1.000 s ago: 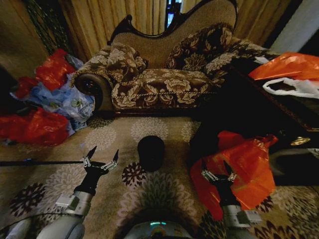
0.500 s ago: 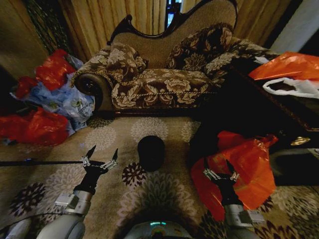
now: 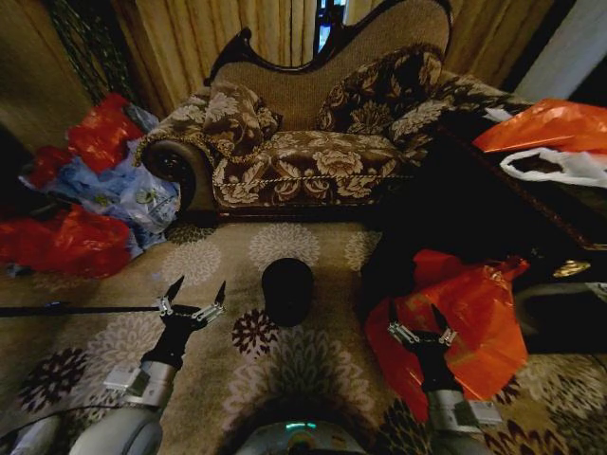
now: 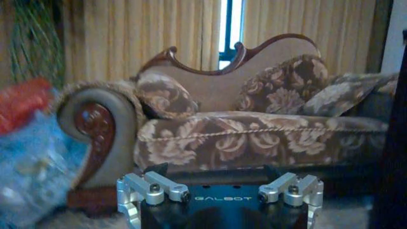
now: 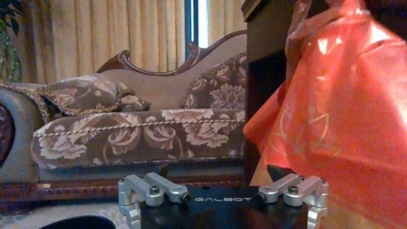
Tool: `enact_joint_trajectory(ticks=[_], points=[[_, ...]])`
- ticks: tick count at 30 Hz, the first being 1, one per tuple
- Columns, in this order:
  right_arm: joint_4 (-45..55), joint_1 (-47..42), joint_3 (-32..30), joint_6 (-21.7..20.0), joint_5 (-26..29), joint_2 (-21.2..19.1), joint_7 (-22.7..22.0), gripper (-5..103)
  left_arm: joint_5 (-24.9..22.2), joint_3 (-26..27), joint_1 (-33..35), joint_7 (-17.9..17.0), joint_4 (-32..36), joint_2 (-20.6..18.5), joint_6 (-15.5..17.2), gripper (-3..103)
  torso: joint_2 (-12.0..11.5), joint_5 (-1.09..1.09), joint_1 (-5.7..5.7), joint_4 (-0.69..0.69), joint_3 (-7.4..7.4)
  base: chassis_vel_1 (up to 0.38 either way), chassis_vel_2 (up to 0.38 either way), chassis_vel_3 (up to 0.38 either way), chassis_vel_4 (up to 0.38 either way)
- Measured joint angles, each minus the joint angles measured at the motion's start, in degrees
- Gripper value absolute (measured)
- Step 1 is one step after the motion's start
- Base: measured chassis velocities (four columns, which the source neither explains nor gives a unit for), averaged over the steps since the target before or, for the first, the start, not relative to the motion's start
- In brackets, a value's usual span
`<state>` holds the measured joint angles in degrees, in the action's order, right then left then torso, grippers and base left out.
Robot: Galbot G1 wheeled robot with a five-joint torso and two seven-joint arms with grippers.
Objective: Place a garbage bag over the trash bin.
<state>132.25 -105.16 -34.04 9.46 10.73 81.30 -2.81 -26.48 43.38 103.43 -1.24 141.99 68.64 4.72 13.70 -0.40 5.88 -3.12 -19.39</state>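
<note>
The trash bin (image 3: 287,289), small, black and round, stands upright on the patterned carpet in front of the sofa. The garbage bag is in view at the right. My left gripper (image 3: 197,292) hovers open over the carpet to the left of the bin, nothing between its fingers. On the bin's right, my right gripper (image 3: 414,315) is open and empty in front of the large orange-red printed garbage bag (image 3: 469,322). That bag (image 5: 330,119) hangs down the side of a dark table, close beside the right gripper in the right wrist view.
A floral sofa (image 3: 313,142) stands behind the bin. Stuffed red and blue bags (image 3: 85,190) are piled at the left. A dark table (image 3: 493,209) at the right carries an orange bag (image 3: 550,123) and a white one (image 3: 560,166). A thin black rod (image 3: 76,309) lies left.
My right gripper has drifted slightly to the right, nearer the orange-red printed bag. The left arm and the bin have not moved.
</note>
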Motion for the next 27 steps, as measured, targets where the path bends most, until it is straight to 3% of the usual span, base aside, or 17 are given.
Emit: enact_joint_trajectory(ticks=[1, 7, 9, 11, 14, 19, 22, 23, 27], points=[[-0.78, 0.34, 0.15, 0.39, 0.09, -0.30, 0.01, 100, -2.51, -0.34, -0.51, -0.41, 0.04, -1.61, 0.53, 100, 0.00, 0.00, 0.00, -0.01, 0.00, 0.000, 0.000, 0.000, 0.000], [-3.33, 1.45, 1.46, 1.63, 0.51, -1.56, 0.22, 100, -7.14, -0.47, -1.41, -0.50, -0.46, -6.28, 0.18, 100, 0.00, -0.02, 0.00, -0.01, 0.00, 0.000, 0.000, 0.000, 0.000], [-4.78, 2.15, 2.08, 2.62, 0.91, -2.28, 0.42, 100, -10.71, -1.00, -2.08, -1.87, -0.23, -8.87, 0.68, 100, 0.00, 0.00, 0.00, 0.05, 0.00, 0.000, 0.000, 0.000, 0.000], [-6.23, 2.49, 2.25, 3.54, 0.93, -2.41, 0.30, 100, -14.00, -2.19, -3.45, -2.97, -0.15, -12.14, 1.66, 100, 0.00, -0.01, 0.00, -0.01, 0.00, 0.000, 0.000, 0.000, 0.000], [-8.05, 2.98, 2.24, 4.27, 0.77, -2.47, 0.21, 100, -15.33, -3.85, -4.91, -3.11, -0.41, -15.46, 2.51, 100, 0.00, 0.01, 0.00, -0.01, 0.00, 0.000, 0.000, 0.000, 0.000], [-9.28, 3.91, 2.23, 4.21, 0.76, -2.48, 0.20, 100, -16.28, -6.86, -8.14, -3.10, -1.44, -17.43, 3.63, 100, 0.00, -0.01, 0.00, 0.01, 0.00, 0.000, 0.000, 0.000, 0.000], [-9.92, 4.53, 2.38, 3.92, 0.76, -2.63, 0.19, 100, -20.96, -13.79, -15.46, -4.42, -3.34, -19.65, 4.98, 100, 0.00, 0.00, 0.00, 0.00, 0.00, 0.000, 0.000, 0.000, 0.000], [-9.92, 4.53, 2.38, 3.92, 0.76, -2.63, 0.19, 100, -20.96, -13.79, -15.46, -4.42, -3.34, -19.65, 4.98, 100, 0.00, 0.00, 0.00, 0.00, 0.00, 0.000, 0.000, 0.000, 0.000], [-10.59, 4.58, 2.44, 3.87, 0.76, -3.04, 0.15, 100, -30.18, -24.72, -27.48, -9.35, -5.59, -23.40, 5.74, 100, 0.00, 0.01, 0.00, -0.01, -0.01, 0.000, 0.000, 0.000, 0.000]])
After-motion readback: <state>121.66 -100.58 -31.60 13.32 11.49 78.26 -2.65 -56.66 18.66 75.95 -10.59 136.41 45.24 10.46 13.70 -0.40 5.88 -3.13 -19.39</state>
